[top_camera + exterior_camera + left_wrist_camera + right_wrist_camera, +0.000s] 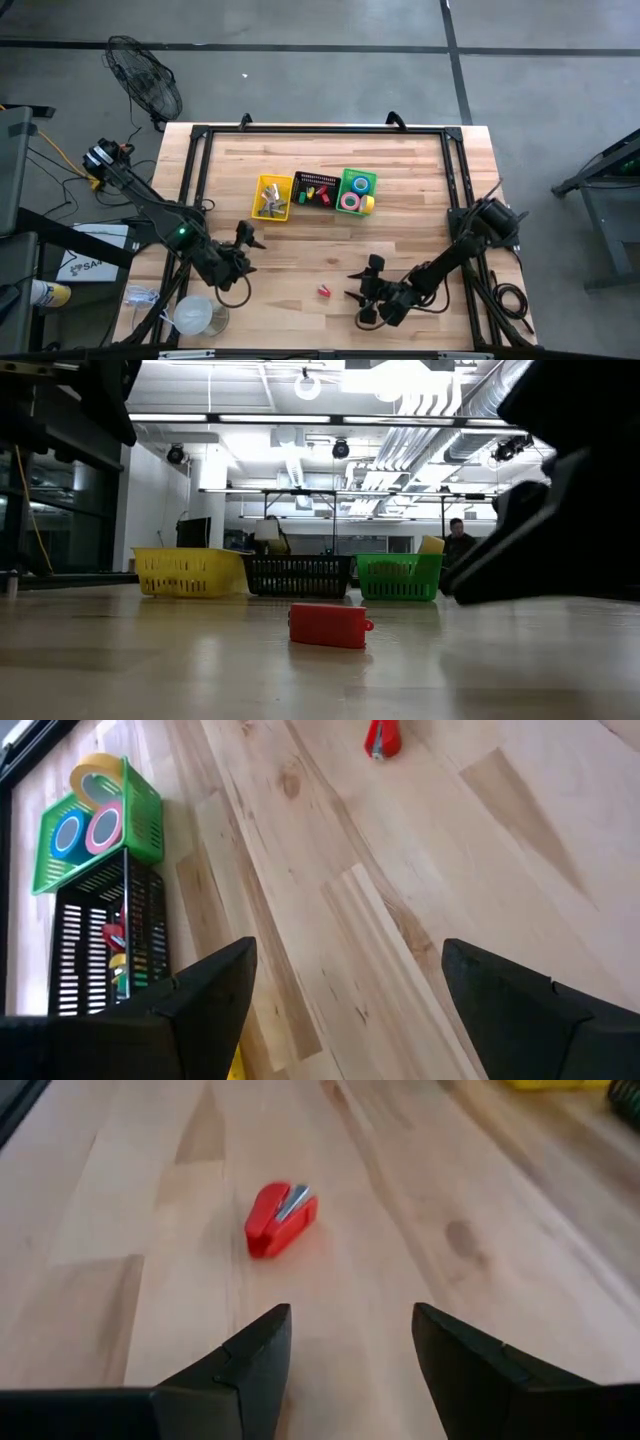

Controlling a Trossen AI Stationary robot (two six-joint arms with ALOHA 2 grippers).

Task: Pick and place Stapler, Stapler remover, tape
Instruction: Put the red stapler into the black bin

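A small red stapler (324,291) lies alone on the wooden bench (400,240), near its front edge and between the two arms. The right gripper (362,283) sits low just beside it, its fingers (245,1370) partly open and holding nothing, the stapler lying ahead of their tips and apart from them. The left gripper (250,238) waits over the bench on the other side, fingers (215,985) wide apart and empty. Farther back stand three bins in a row, touching: a yellow bin (272,197), a black bin (314,189) and a green bin (357,192). The green bin holds rolls of tape (350,201), pink and blue, with a yellow roll at its edge
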